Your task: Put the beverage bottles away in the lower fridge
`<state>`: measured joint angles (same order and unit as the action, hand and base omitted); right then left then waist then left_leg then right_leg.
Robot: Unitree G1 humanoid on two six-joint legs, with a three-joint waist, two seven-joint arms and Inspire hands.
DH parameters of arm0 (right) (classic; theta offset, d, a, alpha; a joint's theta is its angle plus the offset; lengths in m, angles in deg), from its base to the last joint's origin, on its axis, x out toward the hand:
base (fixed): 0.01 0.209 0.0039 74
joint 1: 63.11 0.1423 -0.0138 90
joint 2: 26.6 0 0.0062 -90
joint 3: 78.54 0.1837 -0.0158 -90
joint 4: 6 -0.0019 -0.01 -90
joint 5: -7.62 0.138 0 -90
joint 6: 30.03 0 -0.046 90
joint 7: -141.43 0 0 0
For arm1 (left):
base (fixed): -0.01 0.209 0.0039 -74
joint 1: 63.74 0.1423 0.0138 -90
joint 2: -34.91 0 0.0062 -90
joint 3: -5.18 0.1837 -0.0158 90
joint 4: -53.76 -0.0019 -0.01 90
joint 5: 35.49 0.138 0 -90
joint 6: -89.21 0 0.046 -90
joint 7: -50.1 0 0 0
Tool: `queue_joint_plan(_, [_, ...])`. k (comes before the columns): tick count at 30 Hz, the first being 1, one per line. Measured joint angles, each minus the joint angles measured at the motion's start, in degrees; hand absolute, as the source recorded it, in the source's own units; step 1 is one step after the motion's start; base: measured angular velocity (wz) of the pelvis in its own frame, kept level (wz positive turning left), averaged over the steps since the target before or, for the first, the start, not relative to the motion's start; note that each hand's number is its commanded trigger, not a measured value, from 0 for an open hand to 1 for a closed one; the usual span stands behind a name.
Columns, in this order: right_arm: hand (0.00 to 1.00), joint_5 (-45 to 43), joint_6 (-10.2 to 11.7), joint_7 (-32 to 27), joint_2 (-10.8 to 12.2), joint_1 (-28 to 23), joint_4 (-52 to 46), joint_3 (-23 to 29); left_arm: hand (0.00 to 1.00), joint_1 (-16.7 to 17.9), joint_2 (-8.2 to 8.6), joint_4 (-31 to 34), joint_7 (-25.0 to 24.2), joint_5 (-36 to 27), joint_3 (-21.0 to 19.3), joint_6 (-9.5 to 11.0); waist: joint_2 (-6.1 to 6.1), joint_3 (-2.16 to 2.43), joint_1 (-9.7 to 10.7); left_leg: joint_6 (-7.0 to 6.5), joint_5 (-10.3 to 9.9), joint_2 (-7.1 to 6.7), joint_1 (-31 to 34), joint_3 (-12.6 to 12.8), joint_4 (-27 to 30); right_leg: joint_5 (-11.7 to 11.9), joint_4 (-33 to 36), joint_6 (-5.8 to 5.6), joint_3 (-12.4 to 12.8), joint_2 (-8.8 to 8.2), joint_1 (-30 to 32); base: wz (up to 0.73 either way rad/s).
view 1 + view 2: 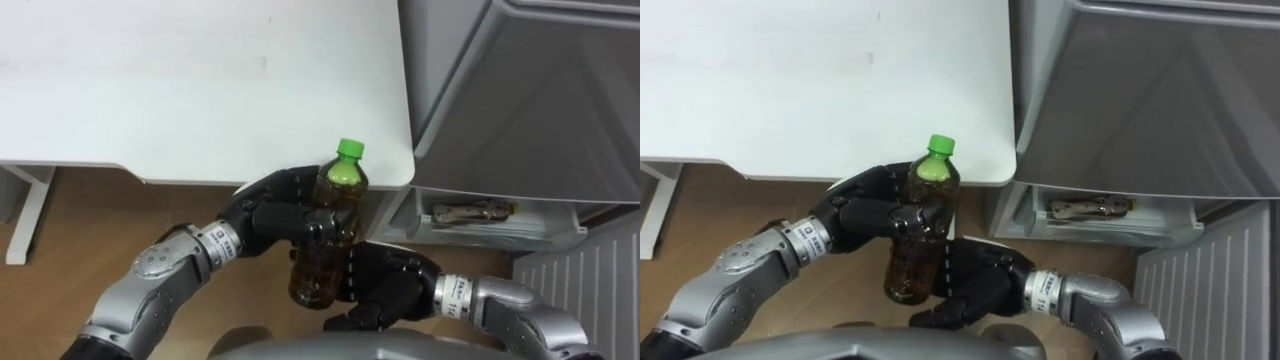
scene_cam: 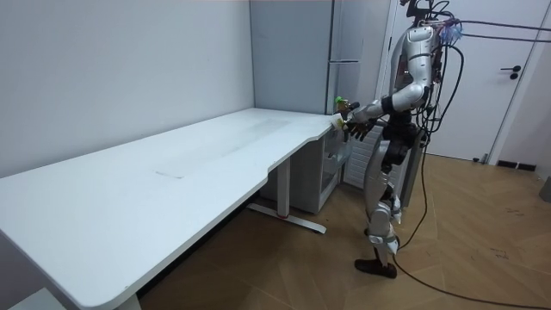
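A bottle (image 1: 337, 192) of brown tea with a green cap stands upright in front of me, just off the white table's corner. My left hand (image 1: 268, 217) is curled round its middle from the left. My right hand (image 1: 392, 288) is open beside its lower part, on the right. The right eye view shows the same bottle (image 1: 930, 188), left hand (image 1: 862, 216) and right hand (image 1: 980, 285). In the room view I stand upright between the table's end and the fridge, holding the bottle (image 2: 342, 106) at about the height of the table top.
The white table (image 1: 200, 80) spans the upper left, its rounded corner right by the bottle. The grey fridge (image 1: 520, 90) rises at the right. Below it an open lower compartment (image 1: 495, 232) holds a drink bottle lying on its side. A ribbed white panel (image 1: 590, 285) sits at the lower right. Wooden floor lies underneath.
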<state>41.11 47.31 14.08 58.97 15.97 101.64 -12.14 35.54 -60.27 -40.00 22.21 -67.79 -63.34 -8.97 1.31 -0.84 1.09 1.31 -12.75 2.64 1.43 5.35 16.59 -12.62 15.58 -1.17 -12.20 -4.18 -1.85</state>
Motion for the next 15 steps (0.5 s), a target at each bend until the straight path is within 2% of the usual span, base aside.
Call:
queue_joint_plan(6, [0.00, 2.71, -0.02, -0.74, 0.39, -1.15, -0.01, -0.07, 1.00, 0.00, 0.82, 0.49, -0.01, 1.91, 0.02, 0.02, -0.84, 0.55, -0.39, 0.01, 0.04, 0.02, -0.21, 0.25, -0.12, 0.00, 0.18, 0.00, 0.29, 0.01, 0.34, -0.02])
queue_joint_plan(15, [0.00, 8.22, 0.04, -3.86, 0.69, -1.76, -0.02, -1.61, 1.00, 0.00, 1.78, 0.46, -0.01, 3.09, 0.21, 0.01, -0.48, 0.30, -1.59, -0.03, -0.01, 0.05, -0.89, 0.74, -0.20, 0.01, 0.17, -0.01, 0.67, -0.01, -0.16, -0.03])
